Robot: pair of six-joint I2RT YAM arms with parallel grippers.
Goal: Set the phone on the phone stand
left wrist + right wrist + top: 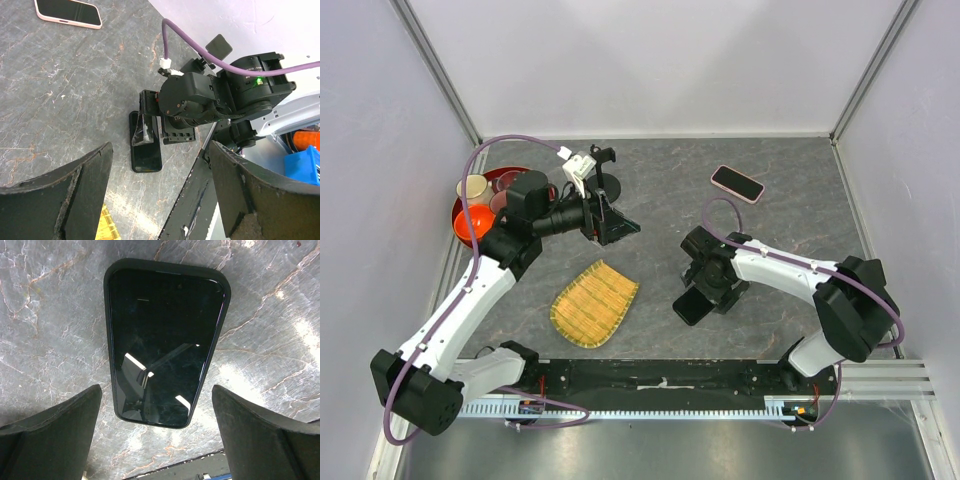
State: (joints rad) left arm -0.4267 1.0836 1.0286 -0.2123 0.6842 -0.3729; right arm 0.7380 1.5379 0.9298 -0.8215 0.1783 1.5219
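Observation:
The phone (pixel 737 183), black-screened with a pale pink rim, lies flat at the back right of the table; the left wrist view has it at the top left (pixel 67 12). The phone stand (pixel 604 172), with a disc base, thin post and clamp, stands at the back centre. My left gripper (pixel 618 222) hangs open just in front of the stand, holding nothing (pixel 160 200). My right gripper (pixel 705 285) is open and hovers over an all-black phone (pixel 165 340), which lies flat between and ahead of its fingers (pixel 157 440). That black phone also shows in the top view (pixel 692 308).
A yellow bamboo tray (pixel 595 302) lies at the front centre. Red bowls and a small cup (pixel 480 205) sit at the left wall. The black base rail (pixel 660 378) runs along the near edge. Grey walls close in the table.

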